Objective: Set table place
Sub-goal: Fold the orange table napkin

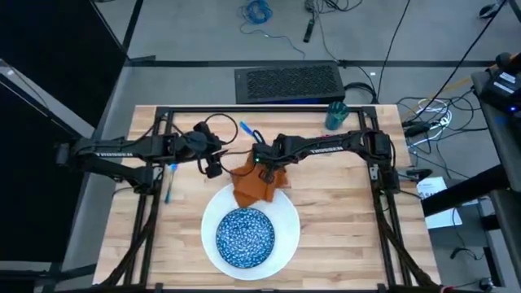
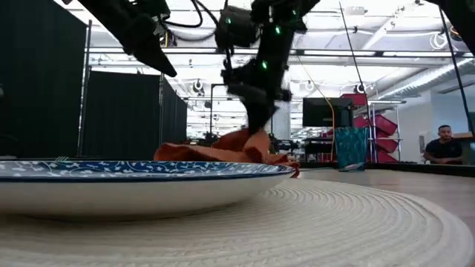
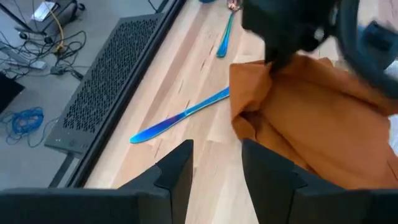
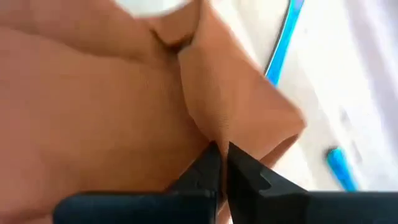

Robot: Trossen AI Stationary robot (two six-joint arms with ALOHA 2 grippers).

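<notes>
At plate [image 1: 286,213] far rim: right pincer [image 4: 222,163] pinching napkin [image 1: 256,183] fold; left pincer [image 3: 214,163] released.

The right arm crosses the orange napkin [image 1: 257,182] in the high view and hides the fold the right gripper [image 4: 222,163] pinches; only the right wrist view shows cloth between the closed tips. That view is filled by napkin, with light-blue cutlery [image 4: 283,38] cut off by the picture's edge and blurred. In the low view the blue-patterned plate [image 2: 141,194] hides the napkin's lower part, and runs past the left edge. In the left wrist view the right arm's dark bulk hides the napkin's far edge.
</notes>
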